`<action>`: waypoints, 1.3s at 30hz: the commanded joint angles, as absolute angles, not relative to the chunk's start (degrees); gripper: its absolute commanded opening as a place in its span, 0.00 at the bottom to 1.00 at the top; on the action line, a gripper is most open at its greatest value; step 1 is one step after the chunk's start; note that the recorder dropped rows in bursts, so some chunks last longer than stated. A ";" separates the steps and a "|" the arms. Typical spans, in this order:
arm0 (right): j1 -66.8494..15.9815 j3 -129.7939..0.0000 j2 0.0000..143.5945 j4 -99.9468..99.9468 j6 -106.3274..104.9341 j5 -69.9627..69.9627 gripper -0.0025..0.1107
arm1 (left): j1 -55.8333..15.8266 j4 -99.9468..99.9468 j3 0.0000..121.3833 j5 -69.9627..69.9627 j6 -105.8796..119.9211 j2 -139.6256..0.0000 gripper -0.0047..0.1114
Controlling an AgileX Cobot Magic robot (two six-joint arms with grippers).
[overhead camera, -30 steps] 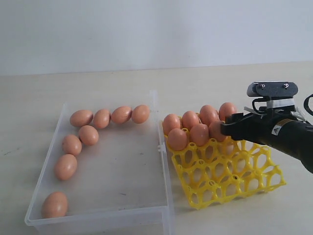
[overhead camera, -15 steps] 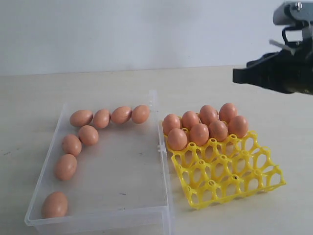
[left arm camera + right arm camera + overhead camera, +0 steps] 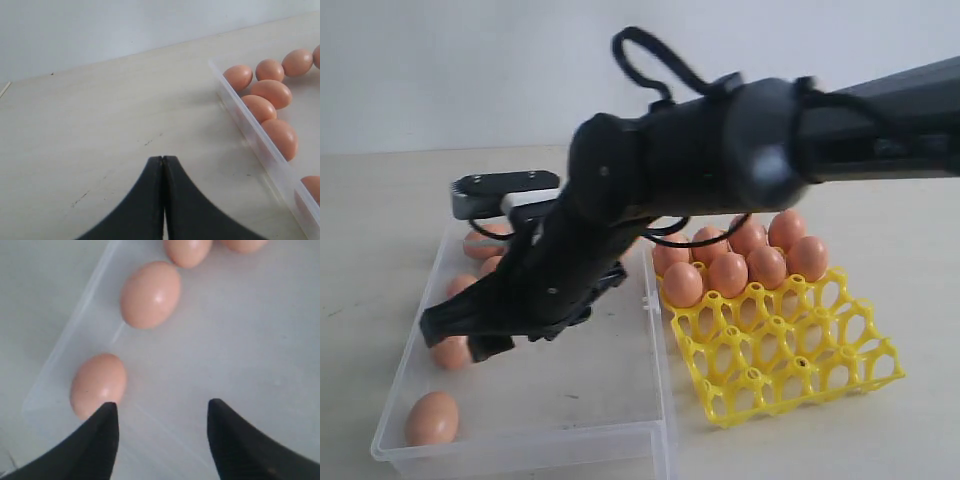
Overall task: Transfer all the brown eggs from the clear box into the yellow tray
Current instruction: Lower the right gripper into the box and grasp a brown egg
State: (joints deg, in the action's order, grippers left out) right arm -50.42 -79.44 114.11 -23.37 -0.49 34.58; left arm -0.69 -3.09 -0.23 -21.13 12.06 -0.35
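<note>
Your right gripper [image 3: 162, 410] hangs wide open with nothing in it over the clear box [image 3: 525, 440], right by the brown eggs [image 3: 150, 294] along its wall. A bunch more sit in the yellow tray [image 3: 800, 360]. Your left gripper [image 3: 163, 161] is pinched closed over the table [image 3: 90, 125].

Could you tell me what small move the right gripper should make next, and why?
Probably shift the right gripper sideways until the nearest egg lies between its jaws, then lower around it. The jaws stand open and empty over the floor of the box, and that egg lies just outside one jaw, close to the wall, so closing here would likely catch nothing.
</note>
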 commanded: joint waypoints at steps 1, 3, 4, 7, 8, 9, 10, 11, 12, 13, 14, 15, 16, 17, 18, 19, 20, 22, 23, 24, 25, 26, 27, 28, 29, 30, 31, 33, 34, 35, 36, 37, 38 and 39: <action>-51.32 -92.71 122.49 -22.00 7.98 37.89 0.54 | -0.59 -3.54 0.00 -20.65 11.80 0.00 0.04; -51.16 -97.20 126.10 -21.88 10.57 36.82 0.54 | -0.59 -3.54 0.00 -20.65 11.80 0.00 0.04; -50.99 -99.03 127.54 -22.08 11.13 36.82 0.54 | -0.59 -3.54 0.00 -20.65 11.80 0.00 0.04; -50.99 -103.36 131.28 -21.85 15.43 38.16 0.54 | -0.59 -3.54 0.00 -20.65 11.80 0.00 0.04; -50.99 -104.39 131.97 -21.30 16.55 38.47 0.54 | -0.59 -3.54 0.00 -20.65 11.80 0.00 0.04; -50.99 -104.77 132.28 -20.51 17.77 38.83 0.54 | -0.59 -3.54 0.00 -20.65 11.80 0.00 0.04; -50.99 -105.28 132.61 -19.32 19.23 39.36 0.54 | -0.59 -3.54 0.00 -20.65 11.80 0.00 0.04; -50.99 -105.69 132.71 -18.17 20.16 39.78 0.54 | -0.59 -3.54 0.00 -20.65 11.80 0.00 0.04; -50.86 -105.95 132.71 -17.17 20.48 40.09 0.54 | -0.59 -3.54 0.00 -20.65 11.80 0.00 0.04; -50.86 -106.23 132.71 -15.93 21.91 40.56 0.54 | -0.59 -3.54 0.00 -20.65 11.80 0.00 0.04; -50.72 -106.23 132.71 -15.04 23.87 40.82 0.53 | -0.59 -3.54 0.00 -20.65 11.80 0.00 0.04; -50.47 -106.23 132.71 -14.81 25.60 41.08 0.53 | -0.59 -3.54 0.00 -20.65 11.80 0.00 0.04; -50.20 -106.23 132.71 -14.80 27.73 41.32 0.52 | -0.59 -3.54 0.00 -20.65 11.80 0.00 0.04; -49.98 -106.23 132.71 -15.08 29.82 41.74 0.52 | -0.59 -3.54 0.00 -20.65 11.80 0.00 0.04; -49.98 -106.23 132.71 -15.57 31.12 41.82 0.51 | -0.59 -3.54 0.00 -20.65 11.80 0.00 0.04; -49.98 -106.23 132.71 -16.43 31.31 41.82 0.51 | -0.59 -3.54 0.00 -20.65 11.80 0.00 0.04; -49.98 -106.23 132.71 -17.09 31.31 41.82 0.51 | -0.59 -3.54 0.00 -20.65 11.80 0.00 0.04; -49.98 -106.23 132.71 -17.70 31.09 41.68 0.51 | -0.59 -3.54 0.00 -20.65 11.80 0.00 0.04; -49.98 -106.23 132.75 -17.86 31.09 41.58 0.51 | -0.59 -3.54 0.00 -20.65 11.80 0.00 0.04; -49.98 -106.23 132.86 -17.97 31.09 41.59 0.51 | -0.59 -3.54 0.00 -20.65 11.80 0.00 0.04; -49.98 -106.23 132.86 -17.97 31.09 41.59 0.51 | -0.59 -3.54 0.00 -20.65 11.80 0.00 0.04; -49.98 -106.23 132.85 -17.83 31.09 41.45 0.51 | -0.59 -3.54 0.00 -20.65 11.80 0.00 0.04; -49.98 -106.23 132.85 -17.83 31.09 41.22 0.51 | -0.59 -3.54 0.00 -20.65 11.80 0.00 0.04; -49.98 -106.23 133.03 -17.83 31.09 40.96 0.51 | -0.59 -3.54 0.00 -20.65 11.80 0.00 0.04; -49.98 -106.23 133.27 -17.83 31.09 40.81 0.51 | -0.59 -3.54 0.00 -20.65 11.80 0.00 0.04; -49.98 -106.23 133.43 -17.99 31.00 40.81 0.51 | -0.59 -3.54 0.00 -20.65 11.80 0.00 0.04; -49.98 -106.23 133.76 -17.99 31.00 40.81 0.51 | -0.59 -3.54 0.00 -20.65 11.80 0.00 0.04; -50.33 -106.23 134.31 -18.11 31.00 40.81 0.51 | -0.59 -3.54 0.00 -20.65 11.80 0.00 0.04; -50.33 -106.23 134.57 -18.24 31.00 40.81 0.51 | -0.59 -3.54 0.00 -20.65 11.80 0.00 0.04; -50.67 -106.23 134.81 -18.24 31.00 40.65 0.51 | -0.59 -3.54 0.00 -20.65 11.80 0.00 0.04; -50.67 -106.23 134.91 -18.24 30.67 40.42 0.51 | -0.59 -3.54 0.00 -20.65 11.80 0.00 0.04; -50.67 -106.23 135.05 -18.24 30.42 40.19 0.51 | -0.59 -3.54 0.00 -20.65 11.80 0.00 0.04; -50.67 -106.23 135.29 -18.59 30.00 39.74 0.51 | -0.59 -3.54 0.00 -20.65 11.80 0.00 0.04; -50.67 -106.23 135.40 -18.97 30.00 39.51 0.51 | -0.59 -3.54 0.00 -20.65 11.80 0.00 0.04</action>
